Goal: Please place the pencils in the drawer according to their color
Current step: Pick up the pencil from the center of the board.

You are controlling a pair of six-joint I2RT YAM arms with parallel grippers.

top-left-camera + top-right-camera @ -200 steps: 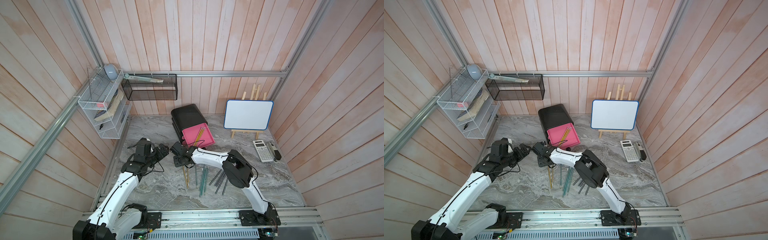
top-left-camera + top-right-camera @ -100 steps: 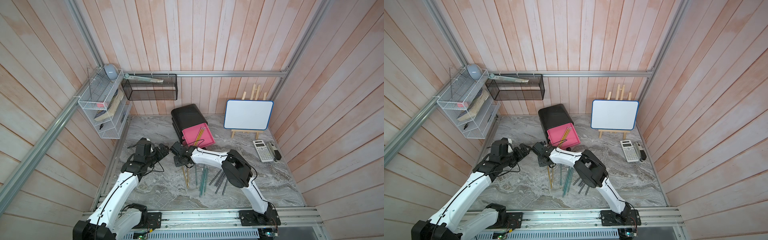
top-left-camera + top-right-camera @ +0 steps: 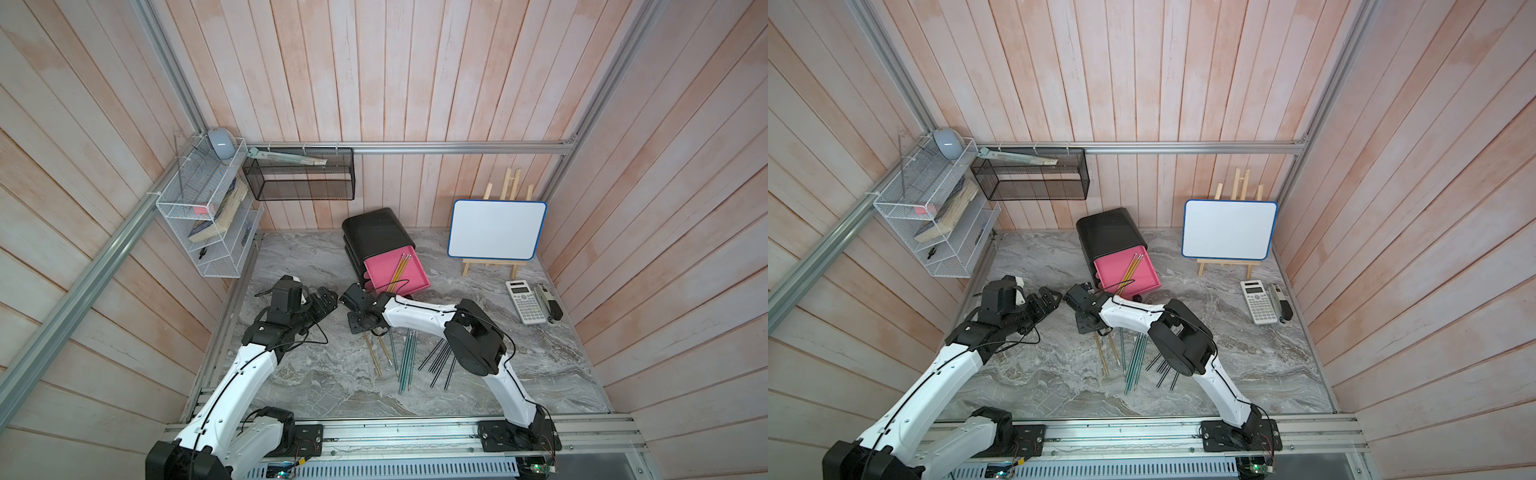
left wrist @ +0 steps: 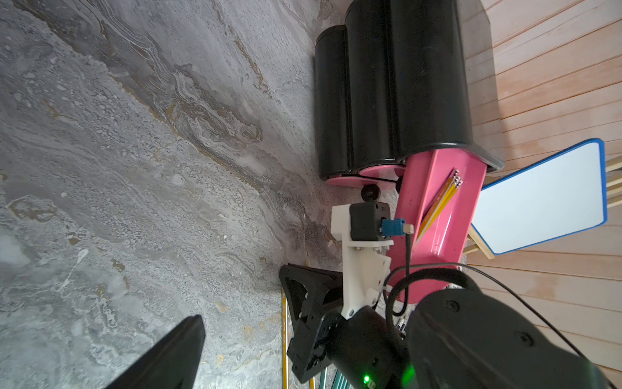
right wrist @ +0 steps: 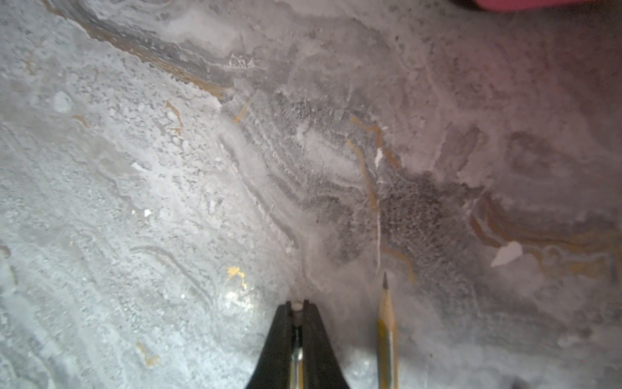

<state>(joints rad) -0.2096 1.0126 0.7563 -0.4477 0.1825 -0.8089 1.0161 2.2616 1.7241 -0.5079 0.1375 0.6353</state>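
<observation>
Right wrist view: the right pincer (image 5: 297, 308) is clenched on a yellow pencil (image 5: 296, 362) at its eraser end, close to the grey marbled worktop (image 5: 168, 168). A second yellow pencil (image 5: 386, 323) lies just beside it. In both top views, pale plank walls (image 3: 374, 83) enclose the worktop. The black drawer cabinet (image 3: 374, 232) stands near the back wall, its top pink drawer (image 3: 411, 276) pulled out, with yellow pencils (image 3: 398, 268) inside. Teal pencils (image 3: 405, 361) and black pencils (image 3: 436, 357) lie loose mid-worktop. The left pincer (image 3: 324, 301) is released.
</observation>
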